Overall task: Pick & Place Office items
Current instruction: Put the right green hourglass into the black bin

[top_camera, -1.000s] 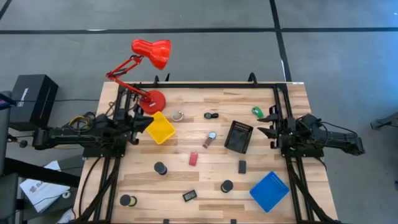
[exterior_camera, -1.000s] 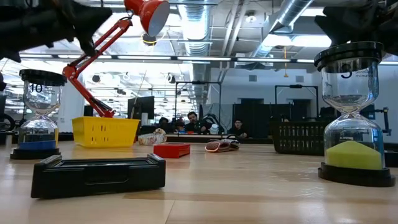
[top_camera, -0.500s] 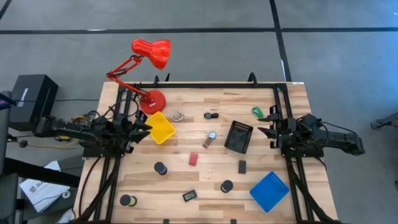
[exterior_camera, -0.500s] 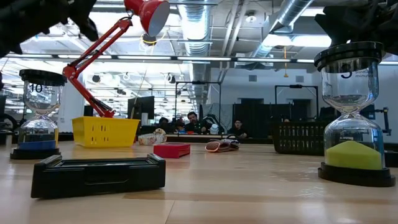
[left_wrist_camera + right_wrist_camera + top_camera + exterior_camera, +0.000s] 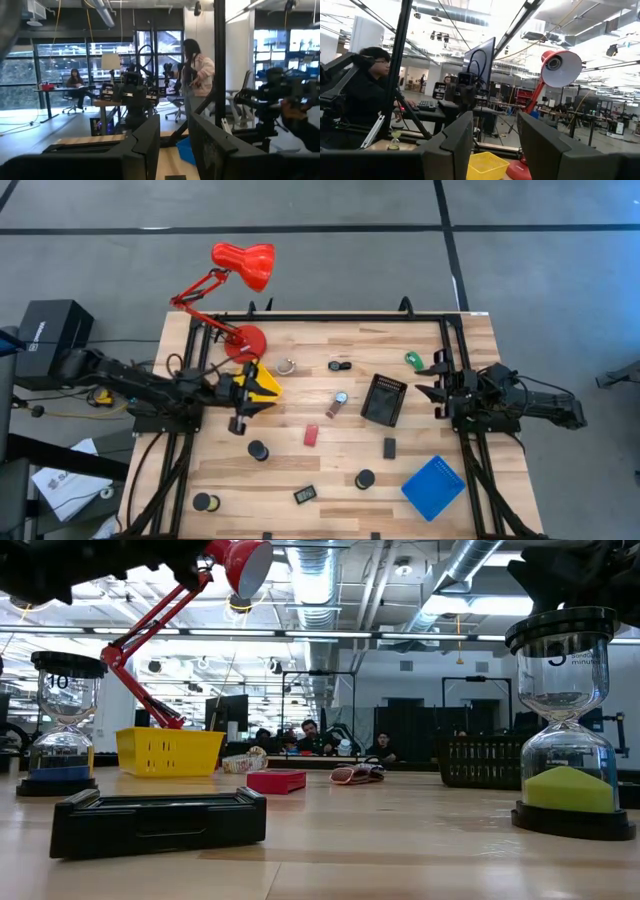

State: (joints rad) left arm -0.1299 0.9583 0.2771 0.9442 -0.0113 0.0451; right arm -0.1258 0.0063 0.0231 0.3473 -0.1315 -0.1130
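Office items [image 5: 311,435] lie scattered over the wooden bench [image 5: 330,490], seen from above: red block mid-bench, black discs [image 5: 258,450] toward the left front, a black block [image 5: 389,447] right of centre, a green piece [image 5: 413,360] near the far right edge, silvery bits [image 5: 286,366] near the lamp base. Yellow tray [image 5: 266,383], black tray [image 5: 383,398] and blue tray [image 5: 433,487] sit among them; red desk lamp [image 5: 238,275] stands at the far left corner. Left tool [image 5: 247,398] is out over the bench, just by the yellow tray's near edge, nothing seen in it. Right tool [image 5: 432,378] waits at the right edge, nr the green piece, nothing in it either.

Low view: two hourglasses [image 5: 567,725] up close, one w/ yellow sand on the right, one w/ blue sand on the left. A flat black block [image 5: 158,820] lies in front; red block, yellow tray and black tray farther back. People sit in the room behind.

Left wrist view: fingers [image 5: 150,140] stand a narrow gap apart, empty; a person [image 5: 197,75] stands beyond.

Right wrist view: fingers [image 5: 457,137] apart w/ a moderate gap, empty; yellow tray and lamp ahead, a person [image 5: 367,90] at a desk.
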